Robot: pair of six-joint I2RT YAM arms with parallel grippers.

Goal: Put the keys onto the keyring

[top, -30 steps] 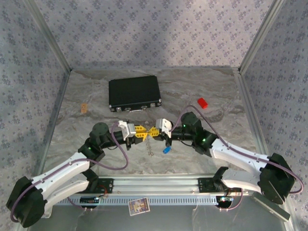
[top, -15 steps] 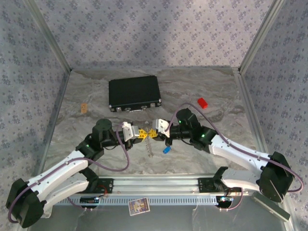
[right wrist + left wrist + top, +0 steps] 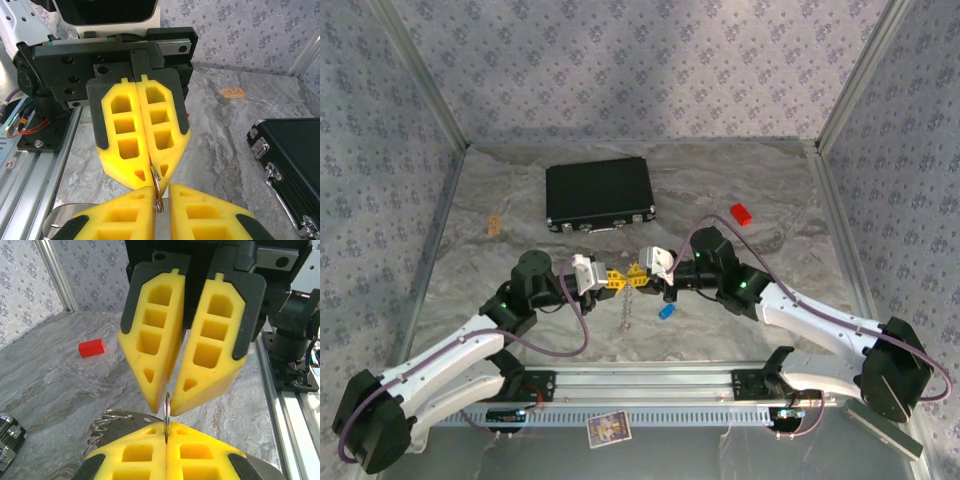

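The keyring (image 3: 626, 281) is a thin metal ring held edge-on in mid-air between the two grippers, its short chain (image 3: 625, 311) hanging down to the table. My left gripper (image 3: 614, 280) is shut on the keyring (image 3: 166, 407), its yellow fingers pressed together (image 3: 166, 429). Facing it tip to tip, my right gripper (image 3: 638, 277) has its jaws slightly parted (image 3: 161, 190), and the keyring (image 3: 157, 192) rests against one finger with a gap beside it. A key with a blue head (image 3: 666, 311) lies on the table just under the right gripper.
A black case (image 3: 599, 193) lies behind the grippers, with its latches near the right wrist (image 3: 295, 150). A red block (image 3: 741, 212) sits at back right, and a small tan piece (image 3: 495, 224) at back left. Metal rails (image 3: 650, 382) run along the near edge.
The left jaws have shut on the keyring. The right jaws, shut before, have parted a little. Both grippers stay tip to tip, shifted slightly.
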